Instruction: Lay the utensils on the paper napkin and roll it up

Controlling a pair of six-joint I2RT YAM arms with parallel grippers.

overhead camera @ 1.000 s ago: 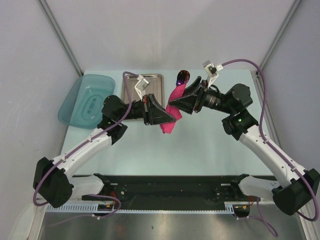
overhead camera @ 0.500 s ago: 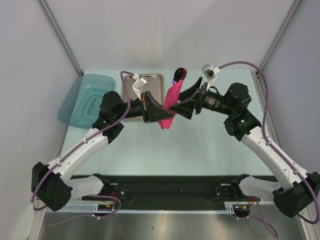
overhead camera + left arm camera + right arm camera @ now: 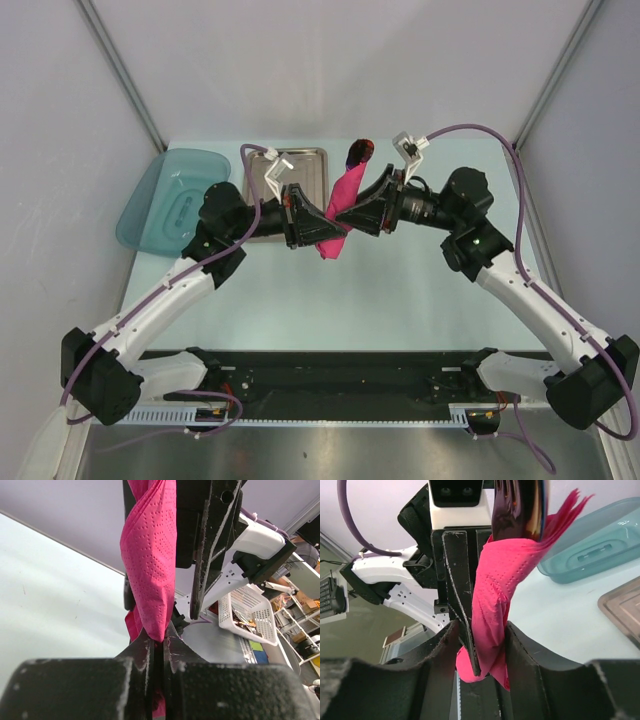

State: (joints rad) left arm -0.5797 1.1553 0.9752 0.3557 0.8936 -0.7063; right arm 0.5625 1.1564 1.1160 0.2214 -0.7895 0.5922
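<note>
The magenta-pink paper napkin point(image 3: 345, 195) is rolled into a tube and held up off the table, tilted. The utensils stick out of its far end point(image 3: 359, 152); only a dark red spoon bowl point(image 3: 522, 507) and a bit of purple show. My left gripper point(image 3: 322, 235) is shut on the roll's lower end point(image 3: 150, 560). My right gripper point(image 3: 343, 215) sits around the roll's middle point(image 3: 492, 615) from the right. One of its fingers point(image 3: 522, 655) presses the paper. A left-gripper finger point(image 3: 460, 590) lies between its jaws too.
The steel tray point(image 3: 312, 165) lies at the back, behind the left gripper; its corner also shows in the right wrist view point(image 3: 625, 607). The teal translucent dish point(image 3: 170, 200) sits at the back left and shows in the right wrist view point(image 3: 600, 540).
My right gripper had its fingers spread beside the roll; it has moved down a little and is closing around the roll. The left gripper has kept its hold and stayed at about the same height.
</note>
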